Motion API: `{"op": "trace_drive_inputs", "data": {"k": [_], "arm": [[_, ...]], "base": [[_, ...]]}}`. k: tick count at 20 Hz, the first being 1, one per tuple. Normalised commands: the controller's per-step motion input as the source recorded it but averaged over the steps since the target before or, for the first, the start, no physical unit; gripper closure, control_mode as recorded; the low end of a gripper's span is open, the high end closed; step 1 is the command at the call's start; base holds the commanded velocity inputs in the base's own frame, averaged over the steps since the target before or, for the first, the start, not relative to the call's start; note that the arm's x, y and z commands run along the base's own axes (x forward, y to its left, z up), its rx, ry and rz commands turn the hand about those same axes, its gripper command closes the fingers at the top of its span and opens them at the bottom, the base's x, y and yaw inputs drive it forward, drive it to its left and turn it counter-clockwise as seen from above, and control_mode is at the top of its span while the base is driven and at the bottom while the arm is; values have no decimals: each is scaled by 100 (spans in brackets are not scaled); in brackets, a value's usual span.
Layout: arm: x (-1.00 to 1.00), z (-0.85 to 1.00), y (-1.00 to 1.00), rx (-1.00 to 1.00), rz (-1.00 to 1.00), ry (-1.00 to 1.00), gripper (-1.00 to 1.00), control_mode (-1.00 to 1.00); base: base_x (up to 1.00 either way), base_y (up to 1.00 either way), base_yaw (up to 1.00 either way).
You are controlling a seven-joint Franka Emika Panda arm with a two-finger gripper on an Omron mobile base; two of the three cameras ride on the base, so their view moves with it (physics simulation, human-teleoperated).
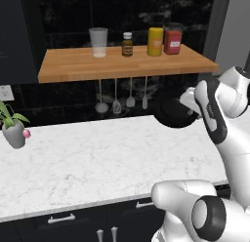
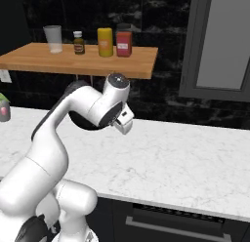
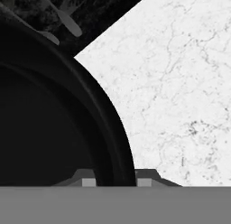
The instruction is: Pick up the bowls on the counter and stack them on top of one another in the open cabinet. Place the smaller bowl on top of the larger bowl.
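One wide matte-black bowl [image 1: 175, 112] hangs rim-clamped in the two-finger gripper [image 3: 113, 181] above the white marble counter [image 1: 97, 153], so it next needs lifting onto the light-brown wooden shelf [image 1: 73, 65].

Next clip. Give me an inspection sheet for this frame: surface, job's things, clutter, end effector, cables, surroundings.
Surface: white marble counter, bare across its middle.
Job's things: one black bowl held off the counter, its rim between the fingertips; I cannot tell which bowl it is. Wooden shelf has free board at its left.
Clutter: on the shelf, a glass, a brown bottle, a yellow can and a red jar; a potted plant at the counter's left end.
End effector: shut on the bowl's rim.
Cables: nothing seen.
Surroundings: utensils hanging under the shelf, dark backsplash, drawers below.
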Motion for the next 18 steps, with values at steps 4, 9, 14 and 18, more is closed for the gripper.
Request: {"op": "trace_drive_inputs", "data": {"k": [4, 9, 14, 18], "arm": [[-21, 100, 100, 3, 24, -13, 100, -100], [-1, 100, 100, 4, 19, -12, 100, -100], [0, 100, 100, 8, 16, -9, 100, -100], [10, 84, 100, 9, 9, -3, 100, -100]], "base": [[0, 0, 0], [0, 0, 0], [0, 0, 0], [0, 0, 0]]}}
